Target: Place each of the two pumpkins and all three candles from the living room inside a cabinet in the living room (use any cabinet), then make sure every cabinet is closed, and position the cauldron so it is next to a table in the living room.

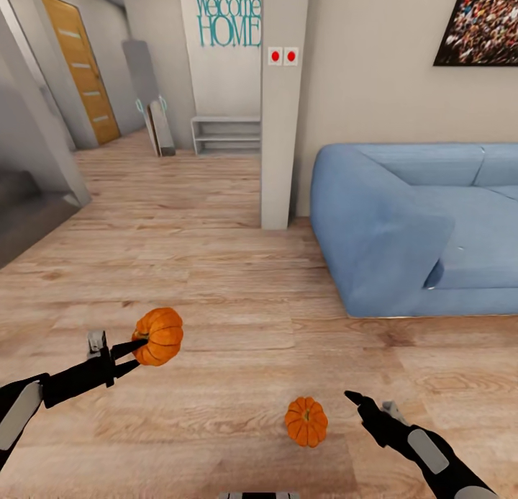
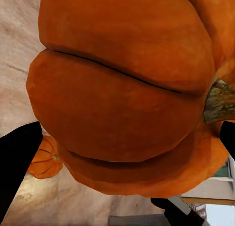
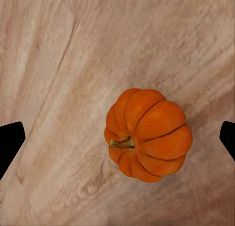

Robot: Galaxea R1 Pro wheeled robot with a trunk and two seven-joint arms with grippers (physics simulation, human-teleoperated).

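Observation:
My left gripper [image 1: 137, 355] is shut on one orange ribbed pumpkin [image 1: 160, 335], held above the wood floor at the left; up close the held pumpkin [image 2: 127, 94] sits between the black fingers [image 2: 17, 157]. A second pumpkin [image 1: 306, 421] lies on the floor near the bottom centre, also seen small past the held one [image 2: 45, 157]. My right gripper [image 1: 363, 405] hovers open just right of it. In the right wrist view the floor pumpkin [image 3: 148, 134] lies below, between the spread fingertips [image 3: 10, 140]. Candles, cabinet, cauldron and table are out of view.
A blue sofa [image 1: 424, 225] fills the right side. A white pillar [image 1: 282, 103] stands ahead at centre, with a low white shelf [image 1: 226, 135] and a hallway with a wooden door [image 1: 80, 67] behind it. A grey wall corner [image 1: 36, 160] is at left.

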